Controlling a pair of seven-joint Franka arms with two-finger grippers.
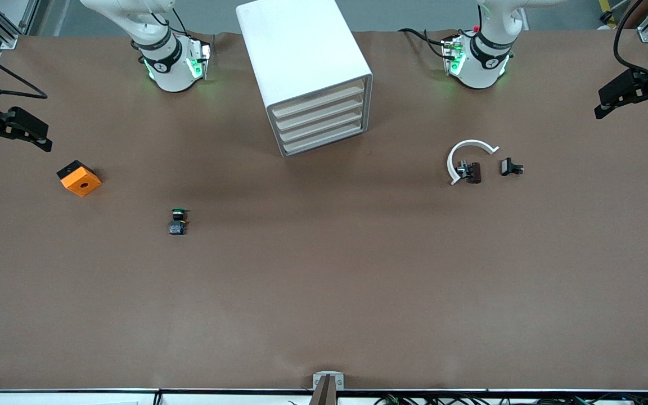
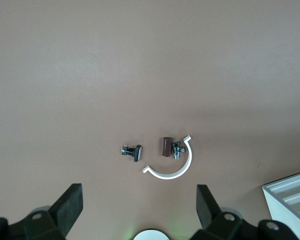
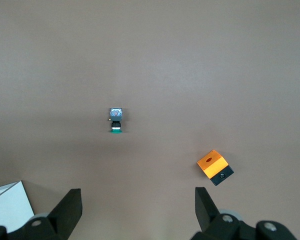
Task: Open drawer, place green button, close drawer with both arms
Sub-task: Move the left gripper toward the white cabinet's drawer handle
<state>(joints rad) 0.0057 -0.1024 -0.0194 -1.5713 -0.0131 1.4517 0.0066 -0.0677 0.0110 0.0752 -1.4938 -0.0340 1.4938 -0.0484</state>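
Both arms waiting. Left tool (image 2: 137, 212) and right tool (image 3: 135, 212) spread wide, holding nothing, high over the surface (image 1: 324, 292). Button (image 1: 178, 221) lies on the surface near the orange block (image 1: 79, 178). All cabinet (image 1: 307, 73) drawers (image 1: 321, 122) shut.

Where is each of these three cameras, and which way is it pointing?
Front view: high across the table, facing both arm bases; cabinet between them, left gripper and right gripper at the edges.
Left wrist view: looks down past open fingers at a clip and small black part.
Right wrist view: looks down past open fingers at the button and orange block.
Shared: both wrist views catch a cabinet corner; the front view shows everything.
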